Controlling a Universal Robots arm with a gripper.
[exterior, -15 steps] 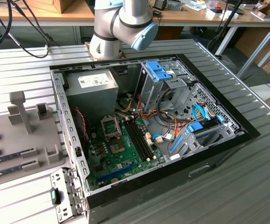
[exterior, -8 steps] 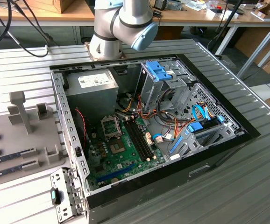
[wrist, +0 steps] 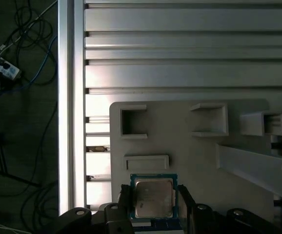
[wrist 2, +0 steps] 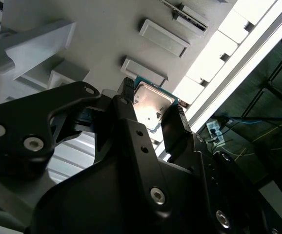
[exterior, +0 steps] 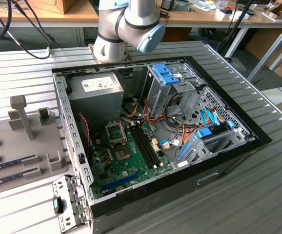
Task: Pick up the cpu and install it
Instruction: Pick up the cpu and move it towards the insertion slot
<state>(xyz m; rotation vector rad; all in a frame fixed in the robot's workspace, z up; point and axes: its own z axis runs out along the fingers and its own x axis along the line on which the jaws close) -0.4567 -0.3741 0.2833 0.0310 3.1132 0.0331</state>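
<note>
The cpu [wrist: 153, 199] is a small square chip with a silver top and a thin green rim. It is held up above a grey fixture plate [wrist: 190, 151], near a low grey block [wrist: 147, 162]. My gripper [wrist: 153, 196] straddles it, and its black fingers [wrist: 125, 195] press against two opposite edges. In the second wrist view the cpu [wrist 2: 153, 101] shows between the same fingers [wrist 2: 179, 119] of the gripper [wrist 2: 151, 105]. The open computer case [exterior: 229, 156] shows its green motherboard [exterior: 126, 168] and the metal socket frame [exterior: 115, 131].
Raised grey holders [wrist: 209, 119] and a long bar [wrist: 258, 168] stand on the plate near the cpu. The slatted table edge [wrist: 72, 122] runs close by, with cables on the floor beyond. Inside the case are a power supply [exterior: 94, 95], memory slots [exterior: 146, 144], drive cages [exterior: 180, 90] and loose wiring.
</note>
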